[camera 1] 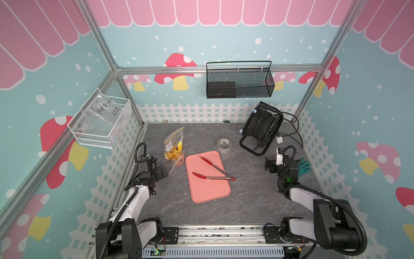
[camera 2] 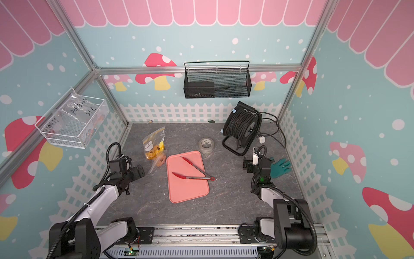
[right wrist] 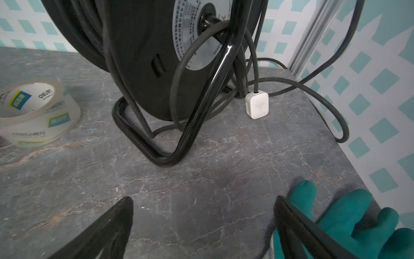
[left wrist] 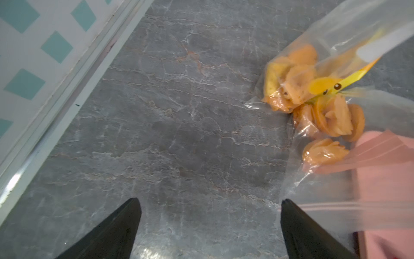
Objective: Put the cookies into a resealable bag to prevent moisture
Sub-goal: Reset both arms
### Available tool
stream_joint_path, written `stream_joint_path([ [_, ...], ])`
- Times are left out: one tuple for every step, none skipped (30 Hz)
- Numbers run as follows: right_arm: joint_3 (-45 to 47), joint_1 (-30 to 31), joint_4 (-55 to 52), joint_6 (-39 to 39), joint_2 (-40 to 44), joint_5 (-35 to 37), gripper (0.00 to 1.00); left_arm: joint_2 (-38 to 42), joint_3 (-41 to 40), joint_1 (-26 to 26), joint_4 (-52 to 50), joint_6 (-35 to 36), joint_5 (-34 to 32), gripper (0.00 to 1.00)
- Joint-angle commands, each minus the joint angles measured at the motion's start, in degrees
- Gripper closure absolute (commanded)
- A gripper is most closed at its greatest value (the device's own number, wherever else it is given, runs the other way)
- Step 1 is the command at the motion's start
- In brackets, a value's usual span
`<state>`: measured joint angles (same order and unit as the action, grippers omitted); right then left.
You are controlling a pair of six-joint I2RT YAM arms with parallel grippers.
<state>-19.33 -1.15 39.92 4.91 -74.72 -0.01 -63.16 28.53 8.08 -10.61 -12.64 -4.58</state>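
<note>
Right wrist view, cable reel (right wrist: 145,44), tape roll (right wrist: 33,125), glove (right wrist: 349,213) beside claw (right wrist: 203,199)

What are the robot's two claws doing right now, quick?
Left gripper: open, holding nothing.
Right gripper: open, holding nothing.

Overhead pair share whole table (camera 1: 246,201), wrist close-ups
</note>
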Motion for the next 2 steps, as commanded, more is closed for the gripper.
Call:
stream_joint_path([
  [1.0,-0.4,9.2,-1.3,-2.0,0.9,0.01,-0.8,1.4,-1.5,13.5,-0.8,-2.5,0.01],
  [0.8,-0.4,9.0,-0.6,-2.2,1.0,0.01,-1.2,1.6,-1.7,13.8,-0.5,-2.1,0.0],
])
